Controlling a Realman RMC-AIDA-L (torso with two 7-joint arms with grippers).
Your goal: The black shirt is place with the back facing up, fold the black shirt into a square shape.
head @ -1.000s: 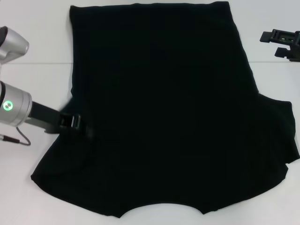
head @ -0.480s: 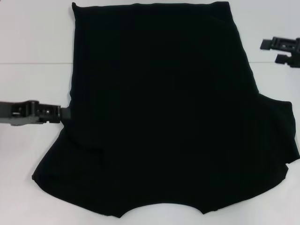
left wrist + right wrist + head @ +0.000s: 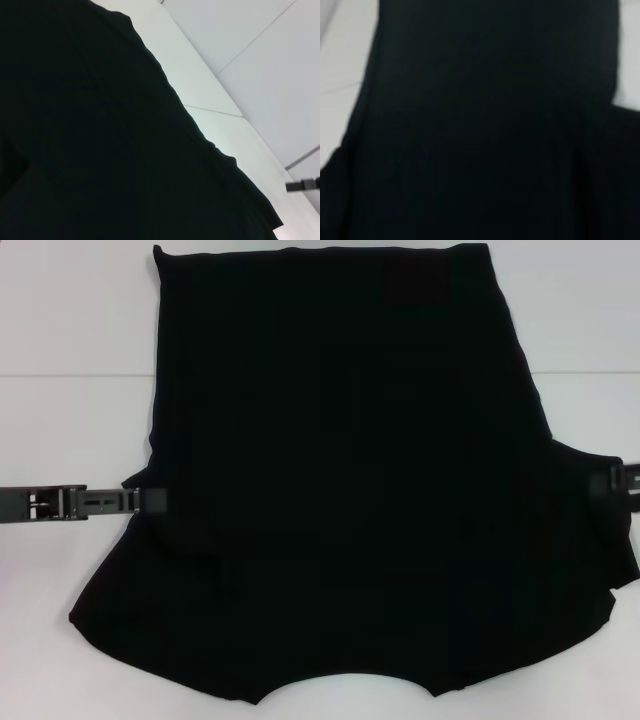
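The surface (image 3: 70,360) is plain white and matte, with a thin straight seam line running across it in the head view, level with the upper part of the garment; the left wrist view shows similar seam lines dividing pale panels beyond the cloth edge. No more of the room can be made out. The black shirt (image 3: 350,470) lies spread flat on the surface, filling most of the head view: straight hem edge at the far side, body widening toward the near side, one short sleeve spreading to the near left and the other to the right, and a curved neckline notch at the near edge. The fabric is plain black on the upward face; no print, label or lettering is readable in any view. A few shallow folds show near the left sleeve. The left end effector (image 3: 150,501) reaches in low from the left edge of the head view, its tip at the shirt's left side edge just above the sleeve, touching or overlapping the cloth; whether it is released or clenched on the fabric cannot be told. The right end effector (image 3: 612,483) enters from the right edge, at the right sleeve's upper edge; its grip state likewise cannot be told. The left wrist view shows black cloth (image 3: 100,140) against white surface; the right wrist view is almost filled by black fabric (image 3: 485,125).
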